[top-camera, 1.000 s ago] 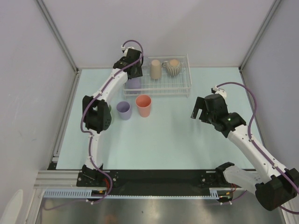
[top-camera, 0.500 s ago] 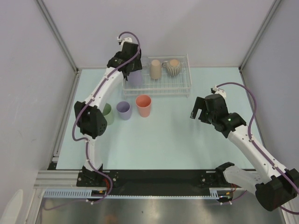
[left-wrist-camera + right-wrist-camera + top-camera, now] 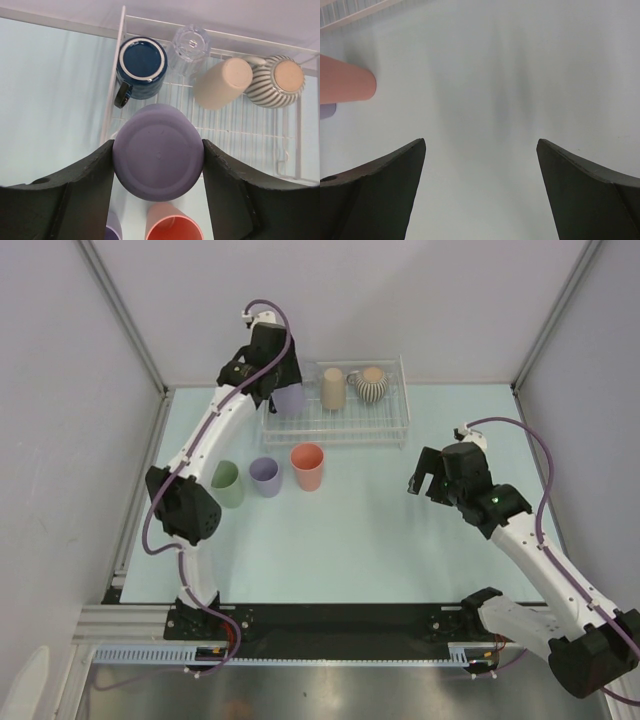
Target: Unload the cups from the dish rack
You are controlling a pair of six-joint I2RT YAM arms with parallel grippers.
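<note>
Cups sit in two groups in the overhead view. Three stand mouth-up in a row on the pale blue-green counter, just in front of the low white wire dish rack: a pale green tumbler, a small lavender tumbler and a salmon-pink tumbler. I take that row as the drop-off line, kept near the rack so the carry is short. A tan tumbler and a ribbed beige mug wait inside the rack. My left jaws hang over the rack's left end, clamped on a second lavender tumbler. My right jaws hover over bare counter, well apart from every cup, probably parked out of the way.

From the left wrist I look straight down on the held tumbler's flat base, so it is upside down, the way cups are set to drain. One dark finger presses each side of it. Beyond it, in the rack's left end, are a navy mug, its handle towards the side wire, and a clear tumbler against the back rail. To match the row, this cup would need turning over before I set it down.

From the right wrist, the jaws are spread wide with nothing between them, only counter. The salmon-pink tumbler shows at the left edge.
</note>
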